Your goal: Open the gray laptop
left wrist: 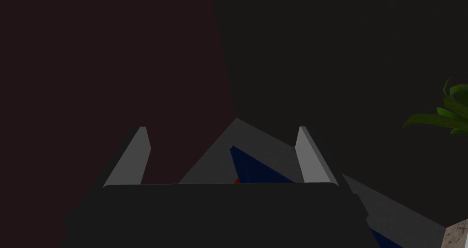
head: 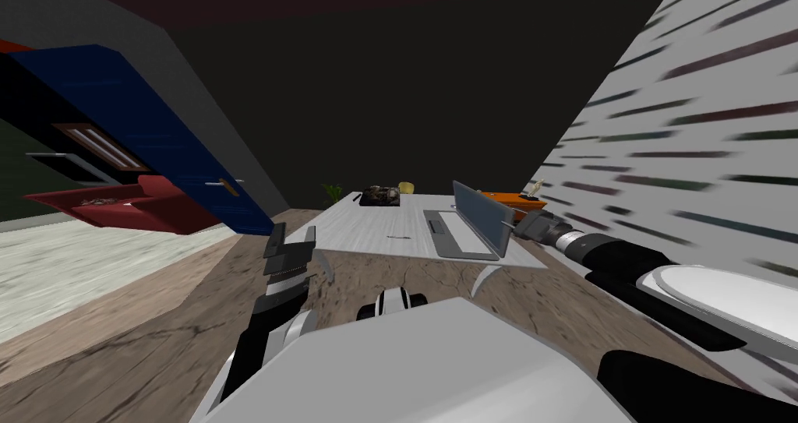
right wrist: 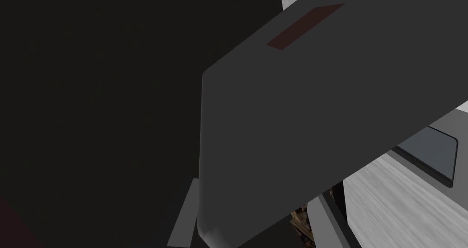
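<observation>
The gray laptop (head: pixel 460 241) lies on the right part of a white table (head: pixel 374 223), its lid (head: pixel 478 210) raised roughly upright over the base. My right gripper (head: pixel 512 228) is at the lid's near right edge. In the right wrist view the lid's dark gray back (right wrist: pixel 311 117) crosses in front of the right gripper (right wrist: pixel 254 190), whose fingers (right wrist: pixel 183 218) stand apart, open. The laptop's base and trackpad (right wrist: pixel 432 151) peek from under the lid. My left gripper (head: pixel 291 237) is held up near the table's left front corner, open (left wrist: pixel 222 127) and empty.
At the table's far end sit a dark object (head: pixel 380 195) and a yellowish item (head: pixel 406 186), with a plant (head: pixel 333 190) behind; an orange thing stands off the table, beyond its right side. A striped wall (head: pixel 686 130) runs close on the right. A blue cabinet (head: pixel 156 146) and red sofa (head: pixel 132 204) stand left.
</observation>
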Robot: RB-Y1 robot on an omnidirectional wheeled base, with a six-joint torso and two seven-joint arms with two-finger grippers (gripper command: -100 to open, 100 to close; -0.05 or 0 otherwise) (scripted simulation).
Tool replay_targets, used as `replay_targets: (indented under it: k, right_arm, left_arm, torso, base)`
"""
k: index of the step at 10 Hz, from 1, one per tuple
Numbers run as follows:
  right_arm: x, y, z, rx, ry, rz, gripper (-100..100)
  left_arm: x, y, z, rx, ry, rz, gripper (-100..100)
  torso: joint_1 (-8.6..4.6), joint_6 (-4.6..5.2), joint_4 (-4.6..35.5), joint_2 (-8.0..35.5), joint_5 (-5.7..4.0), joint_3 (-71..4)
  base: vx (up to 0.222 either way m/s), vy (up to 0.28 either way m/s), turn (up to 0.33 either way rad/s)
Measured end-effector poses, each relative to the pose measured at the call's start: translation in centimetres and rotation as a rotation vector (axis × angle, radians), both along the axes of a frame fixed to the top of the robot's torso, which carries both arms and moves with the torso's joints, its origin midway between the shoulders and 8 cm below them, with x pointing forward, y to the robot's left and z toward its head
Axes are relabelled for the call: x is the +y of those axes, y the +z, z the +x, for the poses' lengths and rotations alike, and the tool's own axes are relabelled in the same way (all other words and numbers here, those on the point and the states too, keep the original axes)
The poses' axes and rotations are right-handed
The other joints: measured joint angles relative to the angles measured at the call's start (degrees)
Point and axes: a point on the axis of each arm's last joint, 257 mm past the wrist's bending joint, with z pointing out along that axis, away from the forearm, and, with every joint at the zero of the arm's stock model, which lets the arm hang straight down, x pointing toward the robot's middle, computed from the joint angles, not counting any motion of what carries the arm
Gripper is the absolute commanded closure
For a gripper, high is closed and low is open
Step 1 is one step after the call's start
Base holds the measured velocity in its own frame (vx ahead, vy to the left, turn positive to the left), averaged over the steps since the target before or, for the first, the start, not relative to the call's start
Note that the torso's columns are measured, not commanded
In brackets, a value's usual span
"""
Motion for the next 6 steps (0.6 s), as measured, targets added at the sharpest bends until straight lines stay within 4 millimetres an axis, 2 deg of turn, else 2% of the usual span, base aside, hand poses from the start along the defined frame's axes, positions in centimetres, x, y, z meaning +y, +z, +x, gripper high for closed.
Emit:
replay_targets:
  k: [2, 6]
  right_arm:
    - [-0.2, -0.3, -0.1, 0.009, -0.004, -0.043, 100]
    - [-1.3, -2.5, -0.4, 0.038, -0.023, -0.170, 100]
  left_arm:
    - [0.0, 0.0, 0.0, 0.000, 0.000, 0.000, 0]
    - [0.0, 0.0, 0.0, 0.000, 0.000, 0.000, 0]
  torso:
    - [-0.06, 0.04, 0.0, 0.0, 0.04, 0.0]
    - [0.20, 0.00, 0.0, -0.1, 0.06, -0.1]
  base:
    - [0.008, 0.054, 0.010]
    - [0.026, 0.106, 0.012]
